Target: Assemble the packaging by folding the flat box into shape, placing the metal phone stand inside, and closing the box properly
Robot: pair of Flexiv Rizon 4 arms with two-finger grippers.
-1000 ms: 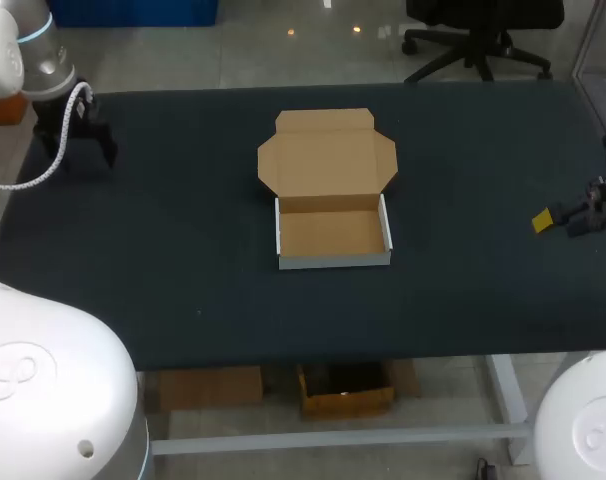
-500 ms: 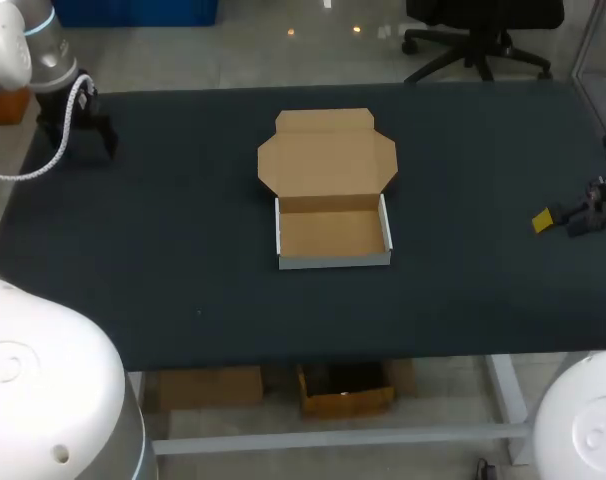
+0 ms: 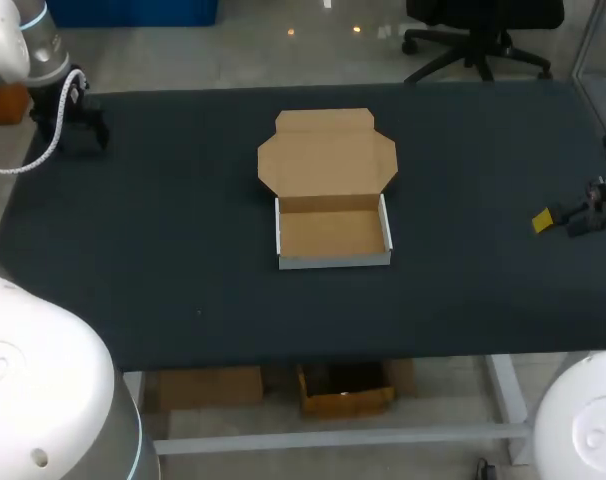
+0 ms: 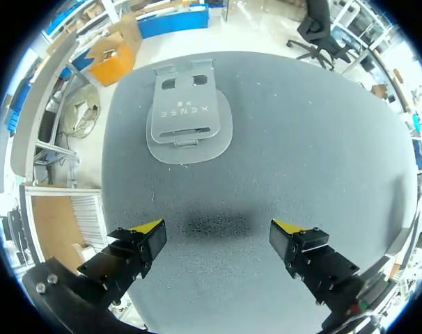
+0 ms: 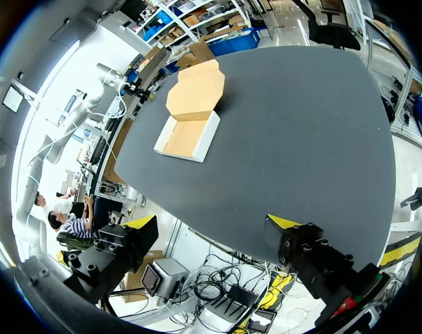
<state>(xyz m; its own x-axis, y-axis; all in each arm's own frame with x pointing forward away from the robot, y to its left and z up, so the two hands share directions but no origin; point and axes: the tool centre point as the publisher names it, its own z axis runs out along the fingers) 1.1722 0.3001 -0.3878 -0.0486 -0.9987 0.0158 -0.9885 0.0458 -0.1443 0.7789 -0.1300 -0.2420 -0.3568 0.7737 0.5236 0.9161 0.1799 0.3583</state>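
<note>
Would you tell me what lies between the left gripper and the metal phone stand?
Only bare table: the left wrist view shows the metal phone stand ahead of the open left gripper.

Glossy white rounded arm shells (image 3: 43, 385), a white looped cable (image 3: 45, 142), black pincer fingers (image 4: 138, 249) tipped yellow, seemingly 2 small screws (image 4: 49, 280)

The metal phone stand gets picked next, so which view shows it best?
Left wrist view: the metal phone stand lies flat, whole, ahead of the left fingers. Head and right wrist views do not show it.
</note>
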